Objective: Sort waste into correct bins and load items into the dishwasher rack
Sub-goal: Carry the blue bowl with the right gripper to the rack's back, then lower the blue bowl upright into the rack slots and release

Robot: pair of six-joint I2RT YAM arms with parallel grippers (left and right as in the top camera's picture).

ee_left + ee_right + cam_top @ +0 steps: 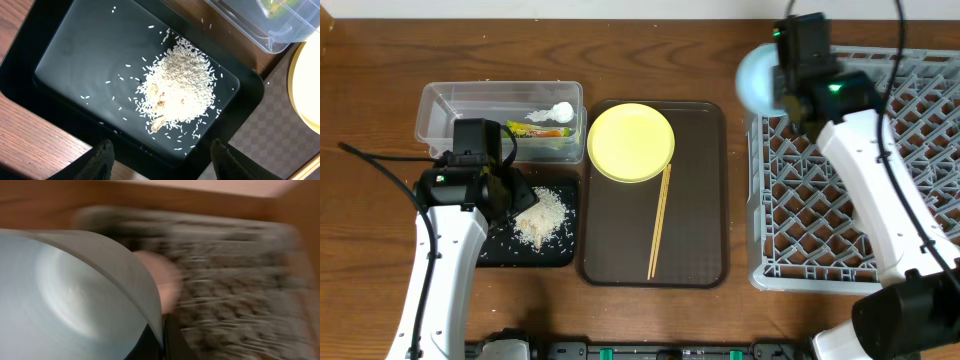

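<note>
Since the left gripper (165, 161) hangs over the black tray (75, 60) at 8 o'clock on the bench, fingers spread wide with nothing between them, I judge the waste sorting to be about finished. The rice grains (177, 85) lie heaped in that tray, with strays around the heap. A few tan bits sit in the pile; I can't tell what they are.

At bench centre, on the dark brown serving tray (700, 200), the chopsticks (659, 225) lie lengthwise. Their far tips are at the rim of the yellow plate (631, 142), which fills the tray's 11 o'clock corner. Neither is loaded yet.

At 10 o'clock, the clear tub (450, 105) holds the green-and-orange wrapper (535, 130) and the white scrap (558, 112).

At 1 o'clock, loading is the step in hand. The right gripper (159, 345) appears clamped on the rim of the light blue bowl (755, 80), held at the far-left corner of the dishwasher rack (790, 200). Next, the bowl must be carried over the grid and set down between the pegs before release.

The right wrist view is badly smeared, so I can't read the exact grip. A pinkish blur beyond the bowl may be the pinkish-white bowl, but I can't confirm it. The arm hides part of the rack from overhead. I find the pale green cup in no view.
</note>
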